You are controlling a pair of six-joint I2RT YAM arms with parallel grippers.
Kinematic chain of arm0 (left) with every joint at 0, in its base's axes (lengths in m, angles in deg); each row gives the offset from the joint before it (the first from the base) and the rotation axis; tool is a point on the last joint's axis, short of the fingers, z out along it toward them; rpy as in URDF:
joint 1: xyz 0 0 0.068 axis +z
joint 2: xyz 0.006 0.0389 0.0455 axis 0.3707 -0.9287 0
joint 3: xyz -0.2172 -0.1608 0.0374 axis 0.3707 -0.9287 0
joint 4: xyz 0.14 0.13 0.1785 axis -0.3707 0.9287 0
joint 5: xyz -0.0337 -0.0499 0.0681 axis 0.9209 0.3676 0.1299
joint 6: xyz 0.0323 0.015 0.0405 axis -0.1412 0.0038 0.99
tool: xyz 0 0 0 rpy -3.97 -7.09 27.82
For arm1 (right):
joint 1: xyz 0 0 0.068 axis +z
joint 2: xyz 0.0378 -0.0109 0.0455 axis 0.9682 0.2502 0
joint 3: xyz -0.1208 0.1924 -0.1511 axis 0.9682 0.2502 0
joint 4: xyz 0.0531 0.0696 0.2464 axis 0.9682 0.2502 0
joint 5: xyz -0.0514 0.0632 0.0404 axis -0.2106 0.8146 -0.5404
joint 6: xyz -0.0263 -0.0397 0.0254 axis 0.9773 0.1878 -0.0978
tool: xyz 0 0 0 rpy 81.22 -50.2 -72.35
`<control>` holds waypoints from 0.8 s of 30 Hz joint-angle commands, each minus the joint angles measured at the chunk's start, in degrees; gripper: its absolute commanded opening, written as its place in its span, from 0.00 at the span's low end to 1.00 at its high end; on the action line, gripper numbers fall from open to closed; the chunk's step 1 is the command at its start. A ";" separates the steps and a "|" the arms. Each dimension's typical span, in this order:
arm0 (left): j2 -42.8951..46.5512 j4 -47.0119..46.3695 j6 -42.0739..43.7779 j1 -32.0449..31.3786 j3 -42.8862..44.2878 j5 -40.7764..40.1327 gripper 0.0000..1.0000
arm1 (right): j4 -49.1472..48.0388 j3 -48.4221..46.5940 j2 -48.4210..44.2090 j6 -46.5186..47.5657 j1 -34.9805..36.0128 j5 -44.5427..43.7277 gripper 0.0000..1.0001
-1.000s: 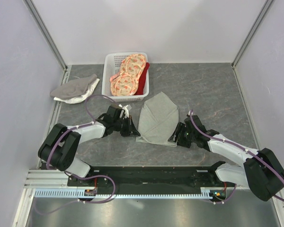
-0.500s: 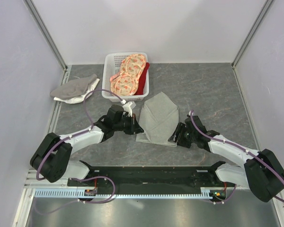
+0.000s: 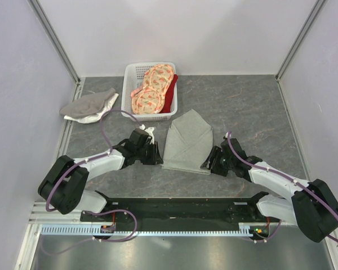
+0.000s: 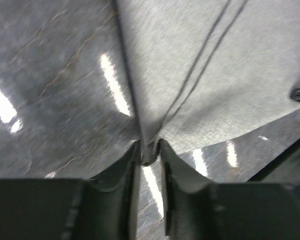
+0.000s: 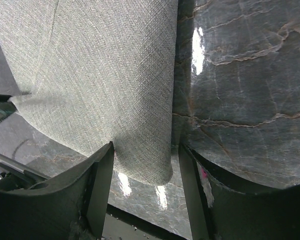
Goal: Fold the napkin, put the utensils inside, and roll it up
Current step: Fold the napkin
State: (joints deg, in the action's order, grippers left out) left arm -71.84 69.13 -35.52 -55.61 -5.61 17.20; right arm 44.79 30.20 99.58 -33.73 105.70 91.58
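We find the napkin (image 3: 187,140) lying flat on the table (image 3: 253,107) between our two arms: it is directly to the right of the left pincer (image 3: 158,156) and directly to the left of the right pincer (image 3: 205,164). It is folded into a tapered shape. Its long axis runs away from both pincers toward the far side, leaning a little rightward, with the wide end nearest us and the narrow end farthest. The left pincer's jaws stand only narrowly apart. In the left wrist view, the napkin's near-left corner reaches just into the mouth of that gap. We judge it is lying there loose rather than pinched, since bare table shines through between the fingers. The right pincer's jaws are wide apart and straddle the near-right corner. In the right wrist view the cloth runs forward from between its fingers (image 5: 102,170), and neither finger presses on it, so it has hold of nothing. Each pincer sits at its own corner of the wide near edge, so neither arm is clearly closer to the cloth. Any roll would have to travel along the long axis, away from both. We see no fork in any view, so we judge the utensil step not yet done. The white basket (image 3: 132,84) of patterned cloths sits well beyond the left pincer.
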 commanded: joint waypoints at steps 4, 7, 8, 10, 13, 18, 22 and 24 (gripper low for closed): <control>3.25 6.79 -3.11 -0.08 0.81 -2.58 0.61 | 3.54 1.89 -0.24 0.05 -0.31 -2.10 0.63; 4.39 4.43 -4.69 0.01 -0.86 -1.00 0.69 | 3.54 1.97 -0.24 0.13 -0.31 -2.01 0.63; 4.83 2.51 -5.13 0.01 -1.39 -0.38 0.70 | 3.54 1.89 -0.15 0.13 -0.31 -2.10 0.63; 5.80 0.30 -6.45 0.01 -2.79 0.15 0.71 | 3.54 1.89 -0.15 0.31 -0.31 -2.01 0.63; 5.81 -2.78 -7.59 -0.08 -4.03 0.42 0.72 | 3.54 1.80 -0.24 0.14 -0.40 -1.92 0.64; 2.91 -6.29 -8.12 0.18 -3.68 -0.11 0.72 | 3.63 1.80 -0.07 0.40 -0.31 -1.84 0.63; 1.50 -9.02 -9.09 0.27 -4.12 -0.46 0.70 | 3.54 1.89 -0.06 0.31 -0.31 -1.92 0.63; 0.54 -9.64 -9.61 0.53 -4.20 -0.29 0.69 | 3.63 1.89 0.02 0.40 -0.31 -1.92 0.64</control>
State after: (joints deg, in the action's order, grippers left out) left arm -69.70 64.74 -42.45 -55.56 -9.56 16.81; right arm 44.86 30.44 99.12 -33.80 105.64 91.47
